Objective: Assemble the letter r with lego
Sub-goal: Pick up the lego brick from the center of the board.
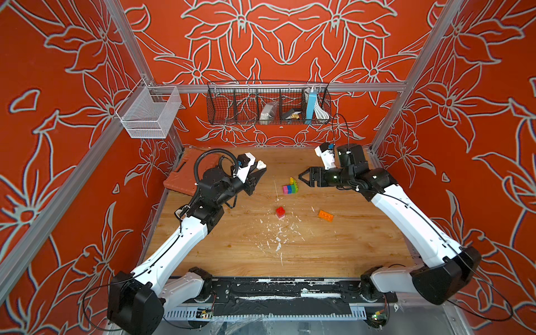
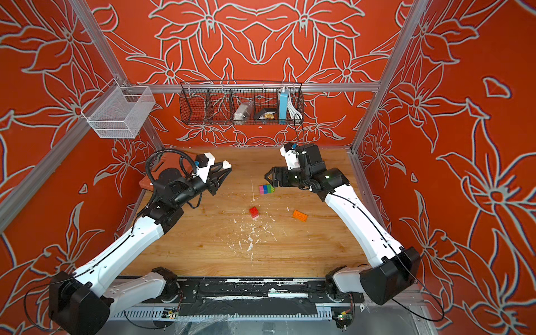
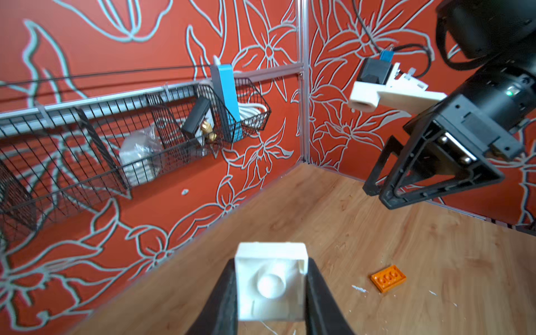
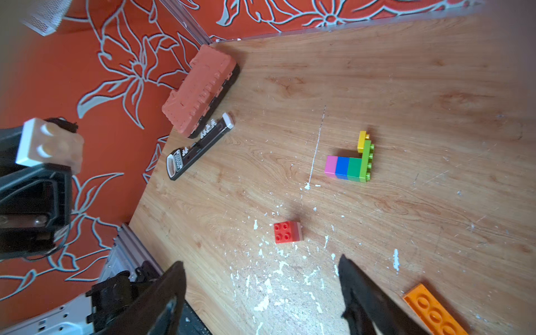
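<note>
My left gripper (image 3: 271, 261) is shut on a white lego brick (image 3: 271, 278), held above the table's back left; the brick (image 1: 262, 166) shows in both top views. A joined piece of pink, blue, green, lime and yellow lego (image 1: 291, 188) lies mid-table, also seen in the right wrist view (image 4: 349, 162). My right gripper (image 1: 301, 175) hangs just right of it, open and empty, its jaws wide apart (image 4: 261, 261). A red brick (image 1: 280, 212) and a flat orange brick (image 1: 325, 215) lie loose nearer the front.
A ribbed orange case (image 1: 181, 177) and a black tool (image 4: 200, 145) lie at the back left. A black wire basket (image 1: 268, 103) and a white mesh basket (image 1: 149, 111) hang on the walls. White flecks (image 1: 278, 232) litter the wooden table.
</note>
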